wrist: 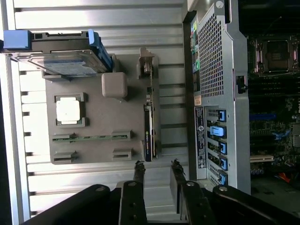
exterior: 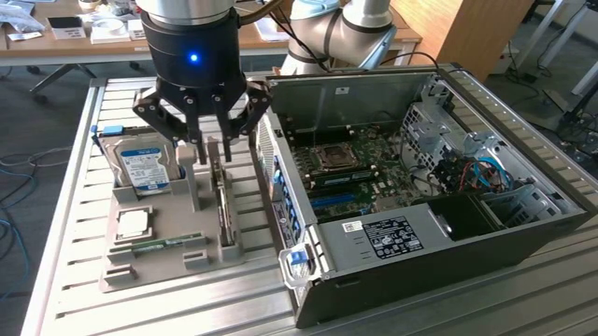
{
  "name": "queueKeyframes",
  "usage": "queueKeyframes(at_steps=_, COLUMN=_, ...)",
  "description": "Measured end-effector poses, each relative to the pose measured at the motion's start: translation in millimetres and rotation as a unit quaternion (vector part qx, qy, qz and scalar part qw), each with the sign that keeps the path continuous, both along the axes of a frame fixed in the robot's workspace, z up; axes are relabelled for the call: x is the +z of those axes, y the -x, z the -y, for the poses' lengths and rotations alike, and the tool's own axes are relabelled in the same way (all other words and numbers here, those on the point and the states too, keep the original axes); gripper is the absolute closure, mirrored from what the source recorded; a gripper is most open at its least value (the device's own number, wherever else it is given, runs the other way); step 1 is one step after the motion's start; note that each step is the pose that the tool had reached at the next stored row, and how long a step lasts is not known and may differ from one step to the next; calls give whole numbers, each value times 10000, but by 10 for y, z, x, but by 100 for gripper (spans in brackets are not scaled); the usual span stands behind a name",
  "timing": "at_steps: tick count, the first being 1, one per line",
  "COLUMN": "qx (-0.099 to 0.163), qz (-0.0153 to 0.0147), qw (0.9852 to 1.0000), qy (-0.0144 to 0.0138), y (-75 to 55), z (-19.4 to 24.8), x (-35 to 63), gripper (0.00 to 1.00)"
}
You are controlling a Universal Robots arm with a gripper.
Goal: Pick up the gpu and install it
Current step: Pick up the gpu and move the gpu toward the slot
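Fingers (wrist: 177, 180), dark metal, stand partly apart and empty above the thin flat gpu (wrist: 148, 136).

Bright, even light, white glare on the slatted table (wrist: 93, 18) and processor lid (wrist: 68, 111), dark shade inside the case (wrist: 229, 70).

The gripper (exterior: 207, 148) has a glossy black cylindrical body with a glowing blue light (exterior: 193, 57) and black bolted linkage fingers (wrist: 139, 171). The arm (exterior: 341, 28) is silver-grey with rounded joints.

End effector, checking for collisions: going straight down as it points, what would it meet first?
Probably the gpu, standing on edge in the grey tray right below the end effector; depth is hard to judge.
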State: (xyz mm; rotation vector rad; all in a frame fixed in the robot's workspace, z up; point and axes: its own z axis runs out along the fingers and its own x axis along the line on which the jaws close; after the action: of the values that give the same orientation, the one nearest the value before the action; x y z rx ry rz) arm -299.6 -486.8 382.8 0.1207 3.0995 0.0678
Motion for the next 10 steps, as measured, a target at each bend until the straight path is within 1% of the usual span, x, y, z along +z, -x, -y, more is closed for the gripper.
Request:
queueKeyframes(at_steps=2, qx=0, qz=0, qw=10000, qy=0, y=0, z=0, x=0, gripper=65)
queueKeyframes(at_steps=4, qx=0, qz=0, qw=10000, qy=0, y=0, z=0, x=0, gripper=53)
queueKeyframes(at_steps=5, qx=0, qz=0, qw=10000, qy=0, y=0, z=0, x=0, gripper=53)
queueKeyframes(at_steps=6, qx=0, qz=0, qw=10000, qy=0, y=0, z=0, x=0, gripper=47)
queueKeyframes(at_steps=10, qx=0, qz=0, qw=10000, qy=0, y=0, z=0, x=0, gripper=47)
